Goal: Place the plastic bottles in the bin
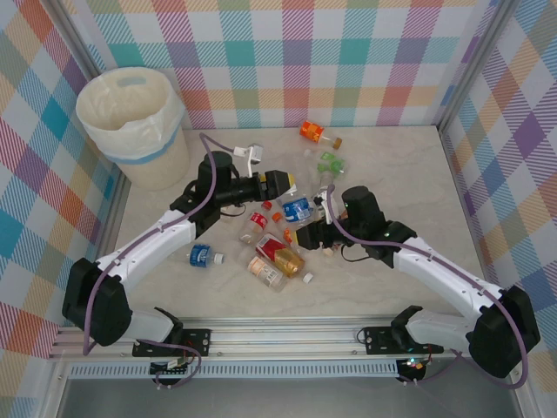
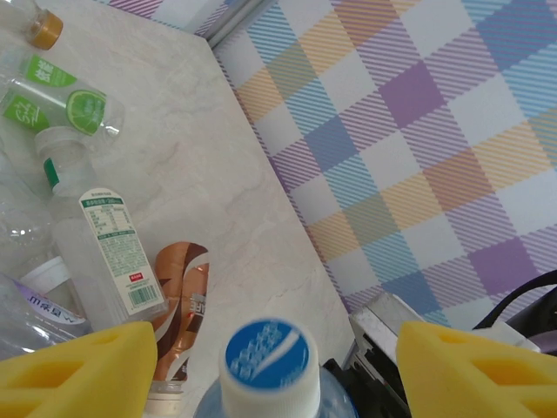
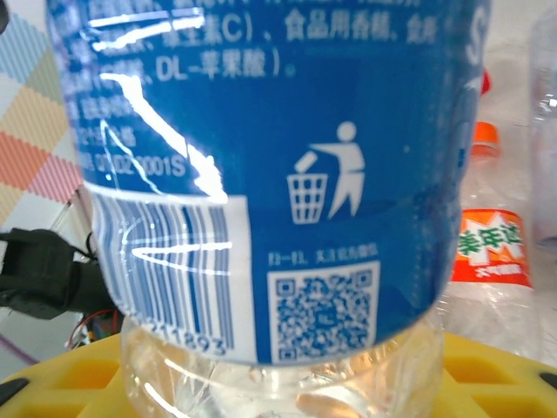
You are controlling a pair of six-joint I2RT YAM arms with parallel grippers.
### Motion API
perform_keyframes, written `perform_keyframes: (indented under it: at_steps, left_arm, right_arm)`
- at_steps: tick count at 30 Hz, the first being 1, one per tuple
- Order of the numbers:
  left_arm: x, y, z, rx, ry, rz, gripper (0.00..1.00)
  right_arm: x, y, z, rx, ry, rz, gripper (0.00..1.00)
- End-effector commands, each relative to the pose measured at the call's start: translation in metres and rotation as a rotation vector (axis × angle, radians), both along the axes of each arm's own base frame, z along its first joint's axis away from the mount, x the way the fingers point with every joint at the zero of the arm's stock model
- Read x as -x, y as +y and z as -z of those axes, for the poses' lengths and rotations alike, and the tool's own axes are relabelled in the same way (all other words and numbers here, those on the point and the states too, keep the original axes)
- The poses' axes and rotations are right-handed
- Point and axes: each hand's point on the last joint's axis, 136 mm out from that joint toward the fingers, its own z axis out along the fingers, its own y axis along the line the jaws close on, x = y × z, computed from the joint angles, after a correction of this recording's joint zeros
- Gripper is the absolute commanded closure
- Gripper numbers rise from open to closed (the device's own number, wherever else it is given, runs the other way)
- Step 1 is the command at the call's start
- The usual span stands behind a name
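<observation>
Two grippers meet on one blue-labelled bottle [image 3: 278,131], held over the middle of the table [image 1: 392,165].

**Tool state**
- The right gripper [image 3: 283,387] has the bottle. Its yellow pads [image 3: 496,383] bear on the clear wall beside the label's edge, one on each side, with the jaws part-way in, at bottle width.
- The left gripper [image 2: 274,357] faces the bottle from the cap [image 2: 265,359] end. Its jaws stand apart, one on each side of the cap. There is a gap on both sides and no contact is visible.

**Location**
- The bin [image 1: 130,131] stands at 10 o'clock from the pile, well apart from the held bottle.
- Other plastic bottles [image 1: 274,252] lie loose at the table centre.
- An orange-labelled bottle [image 1: 312,131] lies at 12 o'clock and a green-labelled bottle [image 1: 331,161] at 1 o'clock.

**Handling (judged)**
- The held bottle looks empty, so it is probably light.
- The wall is thin and will likely dent under a hard squeeze.
- The glossy label is probably slippery.
- The neck and shoulder should be the stiffest parts.
- Take hold just below the cap and close only until the wall resists.
- Do not release the right grip before the left grip is firm.
</observation>
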Motion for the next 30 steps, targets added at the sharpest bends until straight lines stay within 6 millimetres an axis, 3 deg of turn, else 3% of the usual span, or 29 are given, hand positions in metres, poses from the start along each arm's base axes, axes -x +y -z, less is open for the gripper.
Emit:
perform_keyframes:
  at_steps: [1,6,11,14,17,20,22,25,26,30]
  left_arm:
    - [0.011,-0.01,0.013,-0.1,0.014,0.079,0.32]
    - [0.011,-0.016,0.02,-0.132,0.036,0.091,0.59]
    - [0.017,-0.02,0.022,-0.141,0.04,0.135,0.73]
    - [0.018,-0.017,0.022,-0.166,0.029,0.137,0.86]
    - [0.018,-0.015,0.015,-0.164,-0.001,0.128,0.9]
    - [0.012,-0.009,0.008,-0.184,-0.035,0.083,1.0]
    - [0.003,0.002,0.004,-0.241,-0.066,0.01,1.0]
    - [-0.016,0.034,-0.006,-0.368,-0.098,-0.148,1.0]
    - [-0.023,0.047,-0.017,-0.402,-0.114,-0.217,1.0]
    - [-0.051,0.111,-0.078,-0.472,-0.232,-0.578,1.0]
  right_arm:
    - [0.006,0.016,-0.026,-0.066,-0.064,-0.1,0.49]
    - [0.005,0.019,-0.028,-0.069,-0.07,-0.112,0.49]
    - [0.003,0.02,-0.029,-0.067,-0.066,-0.103,0.49]
    - [0.003,0.02,-0.033,-0.079,-0.074,-0.098,0.48]
    - [0.003,0.018,-0.034,-0.086,-0.083,-0.086,0.48]
    - [-0.002,0.014,-0.035,-0.092,-0.1,-0.044,0.36]
    - [-0.009,0.008,-0.035,-0.094,-0.119,0.021,0.19]
    - [-0.016,-0.006,-0.039,-0.097,-0.179,0.118,0.09]
    - [-0.019,-0.011,-0.04,-0.095,-0.2,0.153,0.0]
    - [-0.033,-0.044,-0.03,-0.057,-0.241,0.358,0.0]
